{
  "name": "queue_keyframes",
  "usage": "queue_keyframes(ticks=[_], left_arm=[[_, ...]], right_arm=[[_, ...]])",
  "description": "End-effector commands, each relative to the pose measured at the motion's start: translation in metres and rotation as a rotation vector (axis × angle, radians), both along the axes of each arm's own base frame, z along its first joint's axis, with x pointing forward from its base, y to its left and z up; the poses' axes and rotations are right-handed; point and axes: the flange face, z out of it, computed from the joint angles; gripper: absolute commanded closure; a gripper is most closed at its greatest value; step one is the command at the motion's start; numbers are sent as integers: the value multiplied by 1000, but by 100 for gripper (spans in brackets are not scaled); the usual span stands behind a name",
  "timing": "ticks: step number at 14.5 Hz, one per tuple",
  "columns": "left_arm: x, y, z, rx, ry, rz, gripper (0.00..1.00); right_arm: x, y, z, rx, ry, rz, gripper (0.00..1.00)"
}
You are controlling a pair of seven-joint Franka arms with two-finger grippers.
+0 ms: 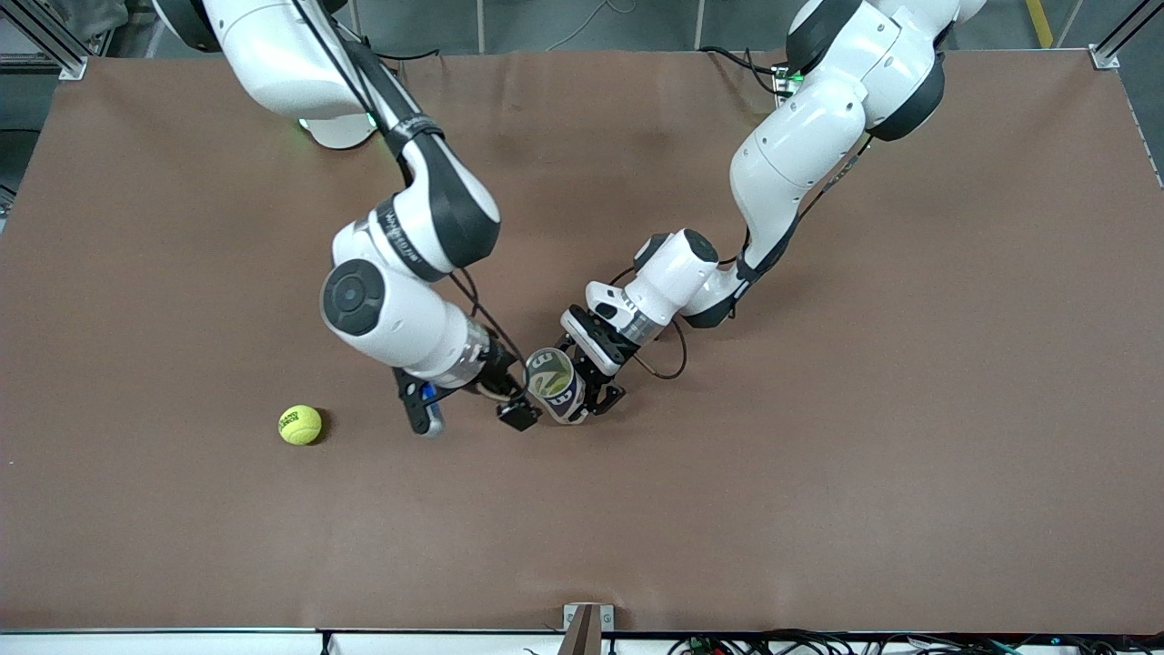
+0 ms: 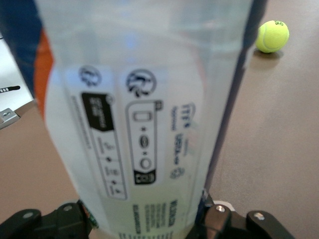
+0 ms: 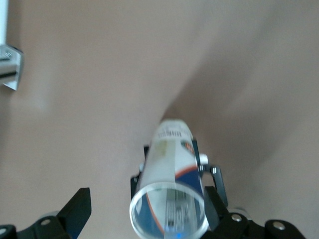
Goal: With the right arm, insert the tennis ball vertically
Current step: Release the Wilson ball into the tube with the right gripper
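The right gripper (image 1: pixel 473 414) hangs with its fingers spread and nothing between them, just beside the open mouth of a clear ball tube (image 1: pixel 555 385). The left gripper (image 1: pixel 596 387) is clamped on that tube, holding it upright on the brown table (image 1: pixel 818 455) near the middle. A large "3" or similar mark shows on the tube's wrap from the front; the small print in the left wrist view (image 2: pixel 144 129) is too blurred to read, perhaps an ITF approval mark. The right wrist view looks down into the tube's rim (image 3: pixel 168 209). The tennis ball (image 1: pixel 299 425) lies on the table toward the right arm's end, well apart from both grippers; its dark logo is illegible.
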Motion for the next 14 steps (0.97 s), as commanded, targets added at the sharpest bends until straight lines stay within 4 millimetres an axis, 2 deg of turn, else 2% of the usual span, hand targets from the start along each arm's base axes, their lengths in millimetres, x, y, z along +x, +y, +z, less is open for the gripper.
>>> queue_keyframes(ticks=[1,7,11,13,14], left_arm=[[1,0,-5,-3,9,10,23],[2,1,-4,-2,7,10,23],[2,3,-4,1,7,10,23],[2,4,-5,2,9,11,23],[2,4,-5,2,9,11,23]], right_arm=[[12,-38,-11,-41,-11,127,0],[17,-179,-38,-219,-32,569,0],[25,-262,-48,-229,-63,787,0],[31,-302,-50,-290,-76,887,0],[31,-312,-54,-310,-80,926,0]])
